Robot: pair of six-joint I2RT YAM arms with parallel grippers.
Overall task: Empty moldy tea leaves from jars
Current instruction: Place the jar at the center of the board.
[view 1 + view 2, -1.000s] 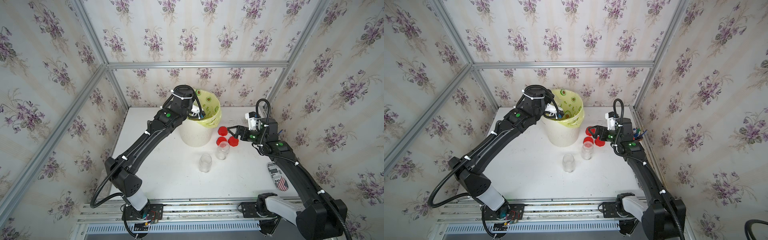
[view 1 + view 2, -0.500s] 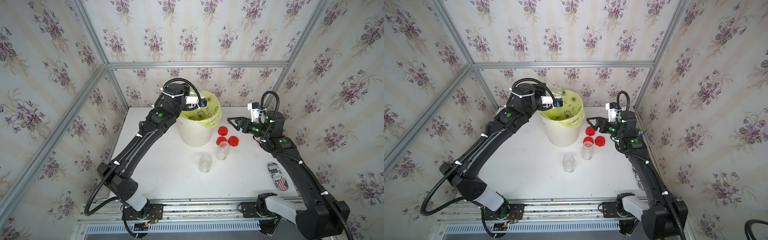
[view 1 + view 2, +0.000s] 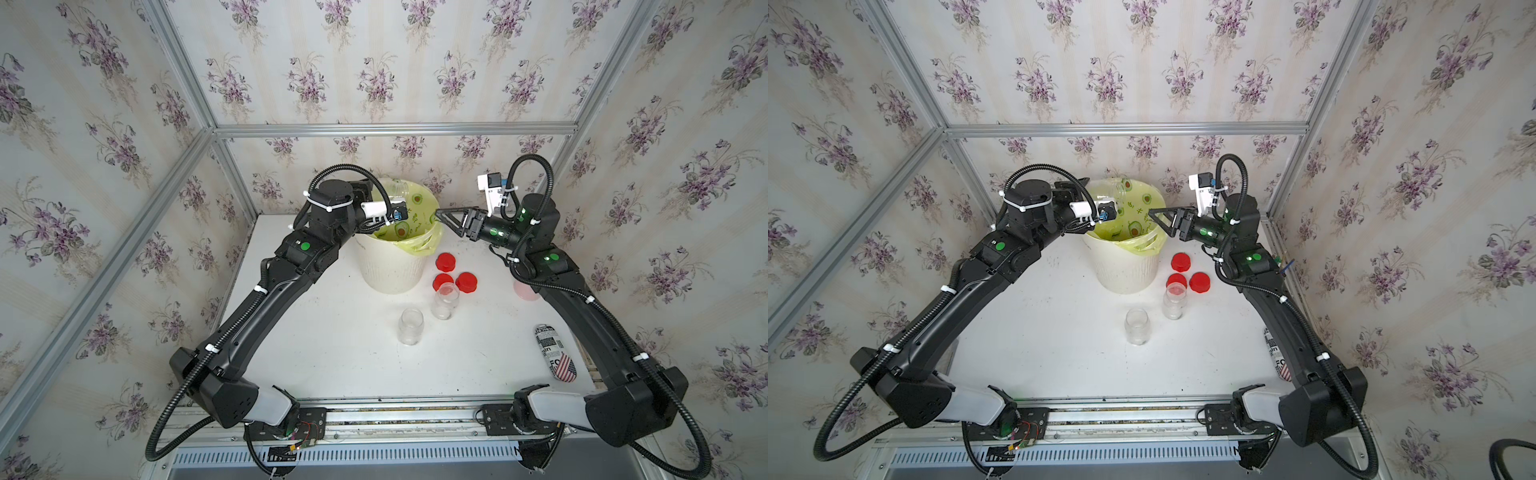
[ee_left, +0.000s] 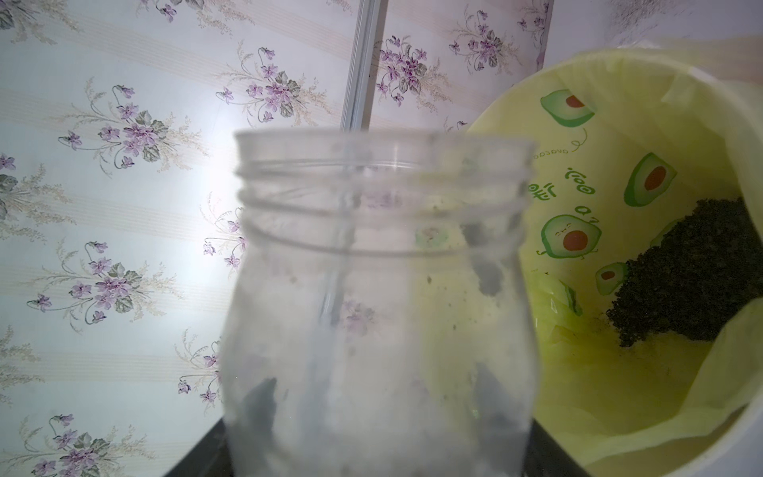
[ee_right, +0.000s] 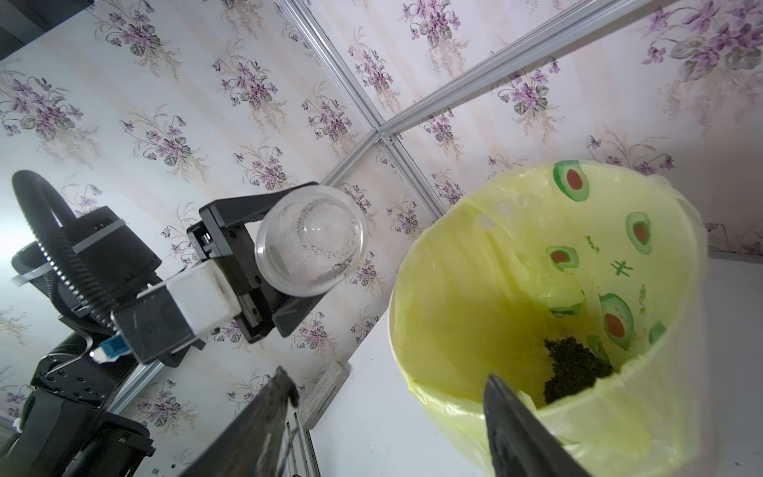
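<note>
Tea leaves: the moldy tea leaves lie as a dark crumbly heap inside the bag of the bin, low on its inner side; right edge of the left wrist view, lower right of the right wrist view.
Held jar: clear, uncapped held jar, fills the middle of the left wrist view. Only a few dark specks and smears cling to the wall. In both top views it shows at the upper rim of the bin, just above frame centre. It is in the air beside the rim, not touching it.
Left gripper: the left gripper is clamped on the held jar, one finger on each side of its body.
Right gripper: the right gripper has its jaws well apart with nothing between them. It is level with the bin's rim on its right side in both top views.
Standing jars: two standing jars, upright, uncapped, looking empty, on the white worktop below the bin, near frame centre.
Caps: three red caps lie flat just right of the bin; the farther standing jar overlaps one.
Bin: cream, lined with a yellow avocado-print bag, upright.
Other: a patterned pouch lies at the worktop's right edge.
</note>
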